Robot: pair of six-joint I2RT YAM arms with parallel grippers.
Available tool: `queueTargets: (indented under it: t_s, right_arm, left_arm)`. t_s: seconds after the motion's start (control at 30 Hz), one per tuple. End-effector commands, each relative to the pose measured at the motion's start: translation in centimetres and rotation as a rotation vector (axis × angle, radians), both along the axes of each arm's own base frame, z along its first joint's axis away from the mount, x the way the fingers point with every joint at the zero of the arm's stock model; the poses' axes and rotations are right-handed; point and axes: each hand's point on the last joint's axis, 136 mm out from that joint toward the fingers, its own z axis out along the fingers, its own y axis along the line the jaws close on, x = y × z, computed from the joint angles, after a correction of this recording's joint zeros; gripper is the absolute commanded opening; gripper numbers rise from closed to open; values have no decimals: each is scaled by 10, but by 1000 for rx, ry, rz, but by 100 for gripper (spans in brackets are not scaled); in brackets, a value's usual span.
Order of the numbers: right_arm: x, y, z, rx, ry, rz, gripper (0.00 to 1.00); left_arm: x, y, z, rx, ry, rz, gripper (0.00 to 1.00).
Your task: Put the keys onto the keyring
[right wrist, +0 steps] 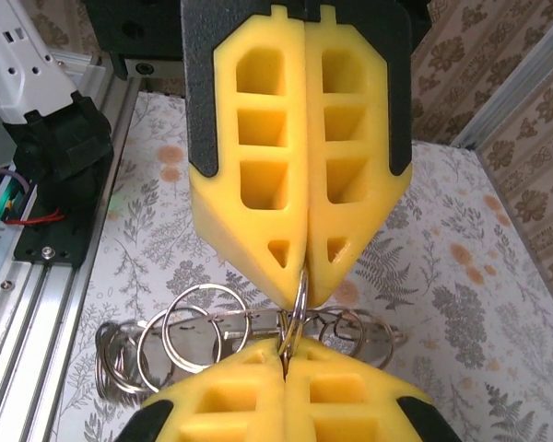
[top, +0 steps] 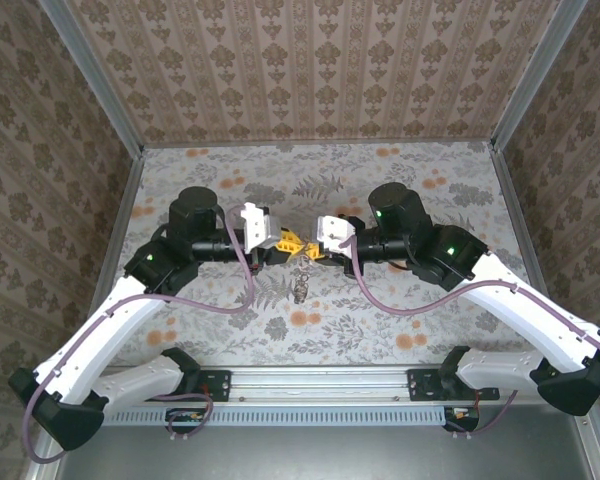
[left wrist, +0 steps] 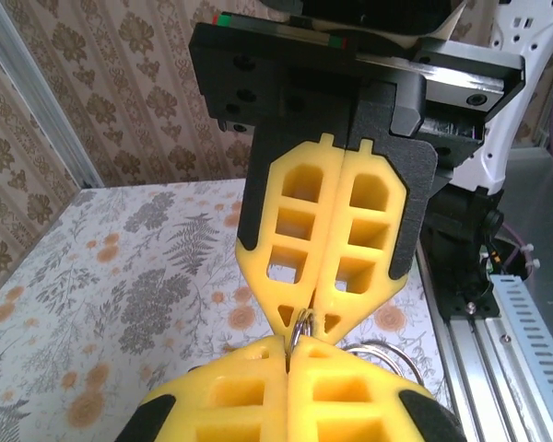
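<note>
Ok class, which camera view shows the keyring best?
The right wrist view: the keyring spreads out as linked metal rings, one ring pinched between the left gripper and right gripper. The left wrist view shows a ring at the tips and a few loops behind. The top view shows a tiny shape near the grippers.

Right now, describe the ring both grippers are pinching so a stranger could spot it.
At the centre of the floral table, the left gripper and right gripper meet tip to tip. The thin metal ring is clamped in both at once; the other rings clustered beside it are gripped by neither.
</note>
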Motion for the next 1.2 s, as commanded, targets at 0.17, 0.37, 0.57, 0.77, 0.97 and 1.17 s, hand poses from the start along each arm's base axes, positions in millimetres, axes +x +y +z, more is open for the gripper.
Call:
queueTargets:
  t_s: [0.17, 0.37, 0.57, 0.77, 0.97, 1.17]
  right_arm:
    - [-4, 4, 1, 22, -1, 25, 17]
    - [-3, 2, 2, 24, -6, 17, 14]
    - [2, 2, -1, 10, -10, -3, 10]
    - [0, -1, 15, 58, -40, -21, 18]
    - [-3, -15, 36, 132, -95, -71, 29]
    - [-6, -11, 50, 197, -106, -51, 29]
  left_arm:
    - [-12, 4, 42, -173, -43, -67, 0]
    - [-13, 6, 45, -198, -39, -67, 0]
    - [-14, 8, 48, -215, -36, -73, 0]
    - [-11, 9, 45, -212, -32, -60, 0]
    - [-9, 10, 42, -203, -29, -51, 0]
    - [-8, 9, 41, -202, -18, -62, 0]
